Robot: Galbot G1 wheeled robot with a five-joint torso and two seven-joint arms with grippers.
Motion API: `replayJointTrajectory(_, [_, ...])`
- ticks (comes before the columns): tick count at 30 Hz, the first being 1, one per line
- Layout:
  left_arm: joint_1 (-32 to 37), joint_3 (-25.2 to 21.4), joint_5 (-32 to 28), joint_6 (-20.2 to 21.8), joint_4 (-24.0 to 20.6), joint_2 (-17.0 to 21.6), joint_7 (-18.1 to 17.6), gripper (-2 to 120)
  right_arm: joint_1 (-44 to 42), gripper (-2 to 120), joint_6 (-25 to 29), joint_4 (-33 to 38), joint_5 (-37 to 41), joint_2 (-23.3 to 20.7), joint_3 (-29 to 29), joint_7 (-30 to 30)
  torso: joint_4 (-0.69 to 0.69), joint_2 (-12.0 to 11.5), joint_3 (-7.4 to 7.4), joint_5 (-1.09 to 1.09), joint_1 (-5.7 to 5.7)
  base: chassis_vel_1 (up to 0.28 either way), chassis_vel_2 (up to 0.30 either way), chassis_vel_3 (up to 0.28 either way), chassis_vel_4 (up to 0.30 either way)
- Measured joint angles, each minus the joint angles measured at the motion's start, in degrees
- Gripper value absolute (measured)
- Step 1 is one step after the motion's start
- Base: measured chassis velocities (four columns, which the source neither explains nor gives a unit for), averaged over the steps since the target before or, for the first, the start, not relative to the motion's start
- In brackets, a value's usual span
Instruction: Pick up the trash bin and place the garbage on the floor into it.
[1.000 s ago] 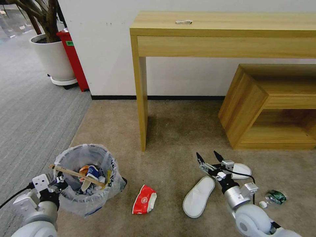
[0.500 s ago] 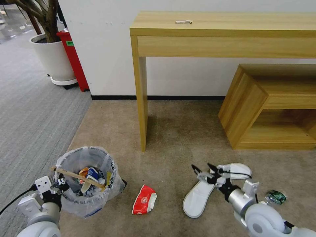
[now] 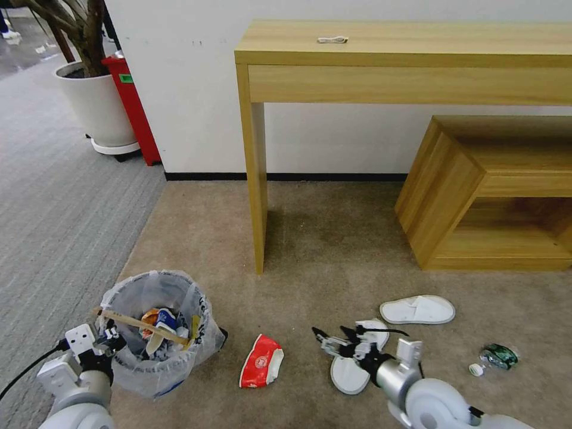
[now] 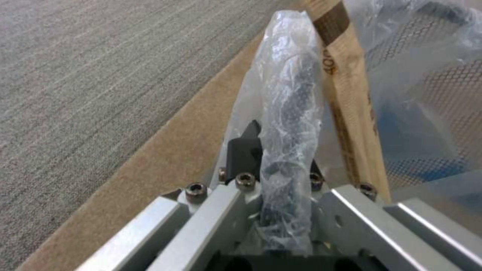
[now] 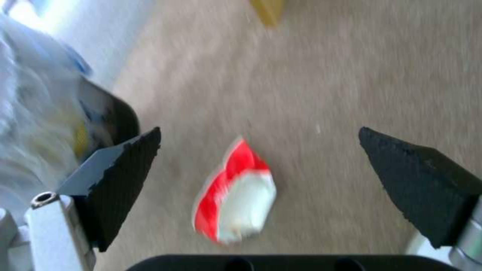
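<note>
Right gripper [image 3: 329, 335] swung left and lower, off the far slipper [image 3: 417, 310], now over the near slipper [image 3: 356, 364], pointing at the red cup [image 3: 261, 361]. Bin [image 3: 156, 331] sits slightly lower in the head view.

We are seeing the bin [image 3: 156, 333] sitting left of the cup [image 3: 261, 361], with two slippers [image 3: 417, 310] lying to its right on the floor [image 3: 322, 250].
</note>
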Motion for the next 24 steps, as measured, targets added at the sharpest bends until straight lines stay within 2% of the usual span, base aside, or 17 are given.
replayJointTrajectory(2, [0.0,-0.1,0.4,-0.2,0.3,-0.3,0.1,1,0.3,100,-7.2,1.3,0.8,0.6,-0.8,8.0,-0.02,0.0,0.00,-0.01,0.00,0.000,0.000,0.000,0.000])
replayJointTrajectory(3, [0.0,-0.1,0.4,-0.2,0.3,-0.3,0.1,1,0.3,100,-7.2,1.3,0.8,0.6,-0.8,8.0,-0.02,0.0,0.00,-0.01,0.00,0.000,0.000,0.000,0.000])
replayJointTrajectory(5, [-0.1,-0.2,0.7,-0.5,0.6,-0.6,0.1,1,0.6,100,-12.8,2.7,2.6,1.5,-0.8,13.6,-0.02,0.0,0.00,-0.03,0.00,0.000,0.000,0.000,0.000])
replayJointTrajectory(7, [-0.1,-0.1,0.9,-0.5,0.8,-0.8,0.2,1,1.3,100,-14.9,2.9,3.3,2.6,-1.0,15.8,-0.01,0.0,0.00,-0.01,0.00,0.000,0.000,0.000,0.000])
replayJointTrajectory(16, [-0.2,-0.1,1.2,-0.8,1.1,-0.9,0.2,1,4.2,100,-15.8,0.0,3.0,5.4,-2.7,16.3,-0.01,0.0,0.00,-0.01,0.00,0.000,0.000,0.000,0.000])
replayJointTrajectory(24, [0.0,-0.1,1.6,-1.0,1.2,-1.4,0.3,1,5.6,100,-16.5,-2.6,3.2,10.0,-5.7,17.1,-0.01,0.0,0.00,-0.01,0.00,0.000,0.000,0.000,0.000])
